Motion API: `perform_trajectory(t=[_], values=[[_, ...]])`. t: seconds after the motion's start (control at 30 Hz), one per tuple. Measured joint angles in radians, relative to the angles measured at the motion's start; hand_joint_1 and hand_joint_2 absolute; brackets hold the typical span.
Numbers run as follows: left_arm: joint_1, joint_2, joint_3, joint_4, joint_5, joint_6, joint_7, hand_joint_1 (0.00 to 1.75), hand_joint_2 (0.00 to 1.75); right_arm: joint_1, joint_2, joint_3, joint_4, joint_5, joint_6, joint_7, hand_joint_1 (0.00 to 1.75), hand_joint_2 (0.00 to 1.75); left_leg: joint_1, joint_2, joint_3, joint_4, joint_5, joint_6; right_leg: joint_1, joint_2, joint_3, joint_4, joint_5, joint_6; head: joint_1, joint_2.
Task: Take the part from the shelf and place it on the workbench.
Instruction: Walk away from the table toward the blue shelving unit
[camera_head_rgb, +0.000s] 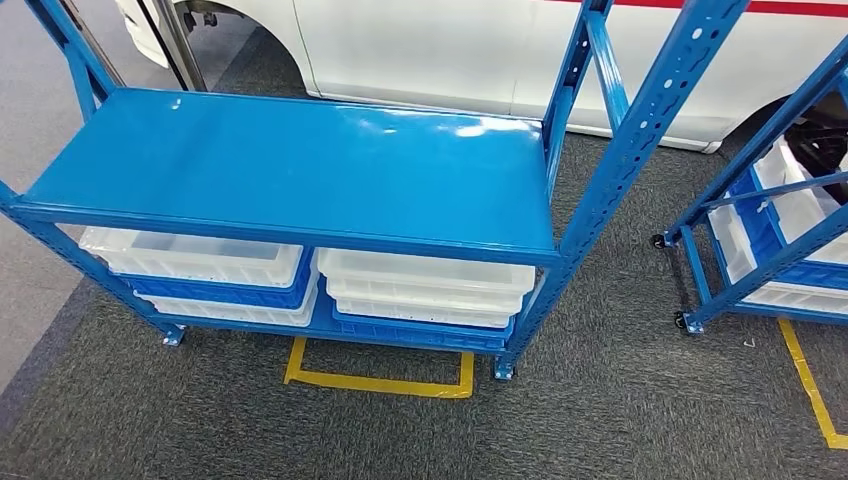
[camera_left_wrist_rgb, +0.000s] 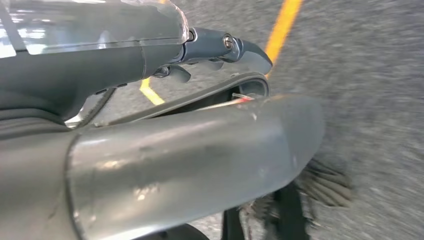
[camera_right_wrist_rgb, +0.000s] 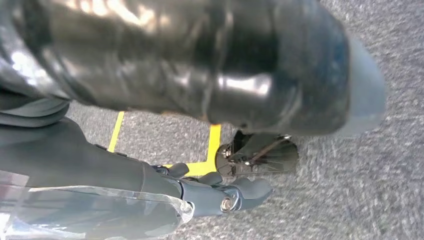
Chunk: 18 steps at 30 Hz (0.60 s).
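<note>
Nearest the floor, both arms hang over grey carpet: the left hand (camera_left_wrist_rgb: 220, 50) and the right hand (camera_right_wrist_rgb: 225, 192) each show fingers loosely extended, holding nothing. Yellow tape (camera_head_rgb: 380, 382) marks a rectangle on the carpet before the blue shelf (camera_head_rgb: 300, 165), whose long axis runs left to right. White and blue bins (camera_head_rgb: 425, 285) sit stacked on its lower level. Beyond stands a white vehicle (camera_head_rgb: 450, 50); no part can be identified.

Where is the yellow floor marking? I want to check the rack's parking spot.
In the head view, the yellow tape outline lies on the grey carpet, just in front of the blue rack, between its front feet.
</note>
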<state>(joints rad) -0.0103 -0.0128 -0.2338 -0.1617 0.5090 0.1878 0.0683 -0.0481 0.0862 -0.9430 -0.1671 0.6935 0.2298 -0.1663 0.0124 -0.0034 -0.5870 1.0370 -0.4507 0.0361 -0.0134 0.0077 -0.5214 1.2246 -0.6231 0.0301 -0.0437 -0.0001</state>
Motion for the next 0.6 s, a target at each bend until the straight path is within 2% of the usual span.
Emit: perform_trajectory(t=[0.07,0.1,0.13,0.17,0.2,0.23,0.27,0.3,0.33,0.43,0.53,0.6], values=[[-0.003,0.0,-0.002,0.0,-0.005,0.0,0.001,0.0,0.87,0.0,0.0,0.0,0.0,0.0,-0.003,0.008,0.0,0.0,-0.001,-0.003,0.021,-0.004,-0.016,0.004,0.0,-0.001,-0.067,0.061,-0.062,0.003,0.0,0.0],[-0.003,0.0,-0.004,0.0,-0.008,0.0,0.003,0.0,1.31,0.001,0.0,0.0,0.0,0.0,-0.003,0.011,0.0,0.0,-0.002,-0.004,0.034,-0.005,-0.026,0.004,0.0,-0.001,-0.086,0.056,-0.067,0.003,0.0,0.0],[-0.003,0.0,-0.005,0.0,-0.009,0.001,0.005,0.0,1.75,0.002,0.0,0.0,0.0,0.0,-0.004,0.013,0.0,0.0,-0.003,-0.005,0.048,-0.005,-0.037,0.003,0.001,-0.001,-0.094,0.026,-0.046,0.0,0.0,0.0],[-0.002,0.0,-0.006,0.0,-0.011,0.001,0.008,0.0,1.75,0.004,0.0,0.0,0.0,0.0,-0.006,0.014,0.0,0.0,-0.005,-0.005,0.063,-0.005,-0.048,0.001,0.004,-0.001,-0.094,-0.024,0.001,-0.006,0.0,0.0],[0.0,-0.002,-0.007,0.0,-0.014,0.002,0.012,0.0,1.75,0.007,-0.002,0.0,0.0,0.0,-0.01,0.016,0.0,0.0,-0.005,-0.005,0.076,-0.005,-0.058,-0.001,0.009,-0.001,-0.091,-0.079,0.062,-0.017,0.0,0.0],[0.001,-0.004,-0.009,0.001,-0.019,0.004,0.016,0.0,1.75,0.009,-0.003,-0.001,0.0,0.0,-0.015,0.017,0.0,0.0,-0.007,-0.006,0.084,-0.005,-0.067,-0.005,0.014,-0.001,-0.09,-0.123,0.103,-0.027,0.001,0.0],[0.0,-0.006,-0.011,0.001,-0.027,0.007,0.02,0.0,1.75,0.01,-0.004,-0.001,0.0,0.0,-0.019,0.019,0.0,0.0,-0.007,-0.008,0.088,-0.005,-0.074,-0.01,0.018,0.0,-0.089,-0.151,0.137,-0.035,0.002,0.0],[-0.002,-0.008,-0.016,0.001,-0.038,0.012,0.023,0.0,1.75,0.011,-0.006,-0.001,0.0,0.0,-0.024,0.022,0.0,0.0,-0.009,-0.009,0.092,-0.003,-0.078,-0.015,0.021,0.002,-0.09,-0.166,0.151,-0.042,0.003,0.0],[-0.004,-0.007,-0.023,0.001,-0.052,0.019,0.024,0.0,1.75,0.01,-0.006,-0.001,0.0,0.0,-0.028,0.025,0.0,0.44,-0.011,-0.011,0.094,-0.002,-0.082,-0.017,0.02,0.003,-0.085,-0.172,0.151,-0.039,0.004,0.0],[-0.007,-0.006,-0.054,0.001,-0.107,0.035,0.017,0.0,1.75,0.01,-0.005,-0.001,0.0,0.0,-0.036,0.029,0.0,1.75,-0.011,-0.009,0.108,-0.014,-0.093,-0.009,0.019,0.005,-0.07,-0.181,0.158,-0.028,0.004,0.0],[-0.012,-0.006,-0.085,0.001,-0.141,0.036,-0.003,0.0,1.75,0.007,-0.006,-0.001,-0.001,0.001,-0.034,0.028,0.0,1.75,-0.01,-0.007,0.117,-0.026,-0.097,-0.013,0.021,0.006,-0.068,-0.18,0.151,-0.035,0.004,0.0],[-0.013,-0.005,-0.102,0.001,-0.155,0.041,-0.016,0.0,1.75,0.005,-0.006,-0.001,-0.001,0.003,-0.032,0.026,0.0,0.87,-0.01,-0.007,0.119,-0.03,-0.097,-0.013,0.021,0.006,-0.067,-0.18,0.149,-0.038,0.004,0.0]])
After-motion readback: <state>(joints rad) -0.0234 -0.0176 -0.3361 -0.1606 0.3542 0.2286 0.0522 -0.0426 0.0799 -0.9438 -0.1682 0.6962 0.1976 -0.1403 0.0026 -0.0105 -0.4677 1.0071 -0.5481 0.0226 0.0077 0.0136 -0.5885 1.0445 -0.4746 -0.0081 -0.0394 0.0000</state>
